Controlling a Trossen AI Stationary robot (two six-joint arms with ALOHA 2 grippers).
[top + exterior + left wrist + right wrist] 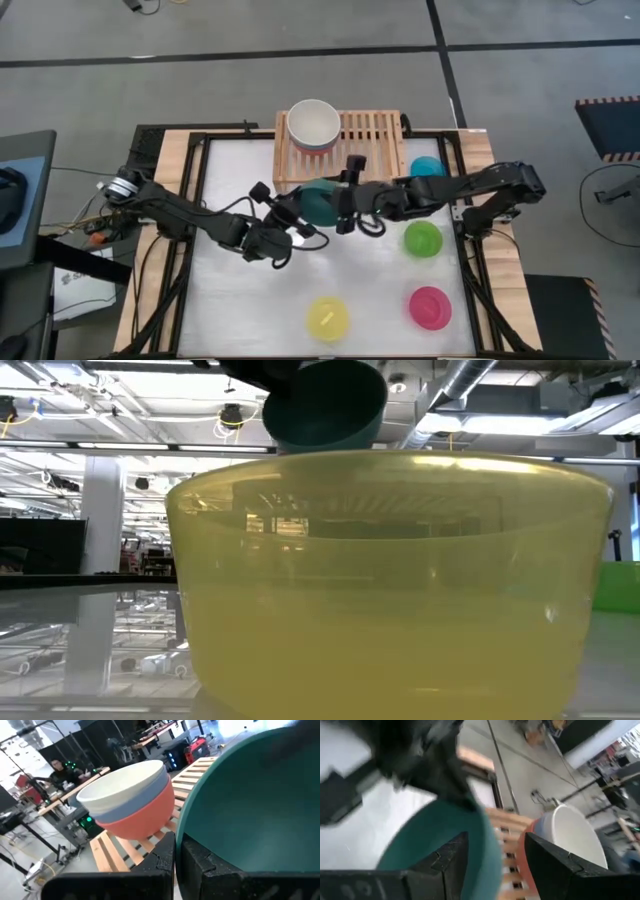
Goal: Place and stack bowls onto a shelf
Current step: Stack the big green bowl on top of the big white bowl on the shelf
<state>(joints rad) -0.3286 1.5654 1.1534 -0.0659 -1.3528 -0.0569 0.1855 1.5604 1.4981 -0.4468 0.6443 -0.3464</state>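
The teal green bowl [322, 200] hangs in the air just in front of the shelf [372, 135]; the low view shows it [325, 405] well above the table. My left gripper [300, 212] comes from the table's left and is shut on its rim. My right gripper [345, 203] comes from the right and is open. In its wrist view, its fingers stand on either side of the bowl's rim [487, 845]; whether they touch it I cannot tell. A stack of red, slate blue and white bowls [132, 795] rests on the shelf's left end. My left gripper pinches the teal bowl's rim [186, 827], one finger [162, 860] outside the wall and the other [202, 862] inside the hollow. It comes roughly level from the table's left and near side. The bowl is lifted clear of the table.
On the table lie a cyan bowl [427, 167] beside the shelf's right end, a lime green bowl [423, 238], a pink bowl [430, 307] and a yellow bowl [327, 318]. The yellow bowl [390, 580] fills the low view. The shelf's slats to the right of the stack are bare.
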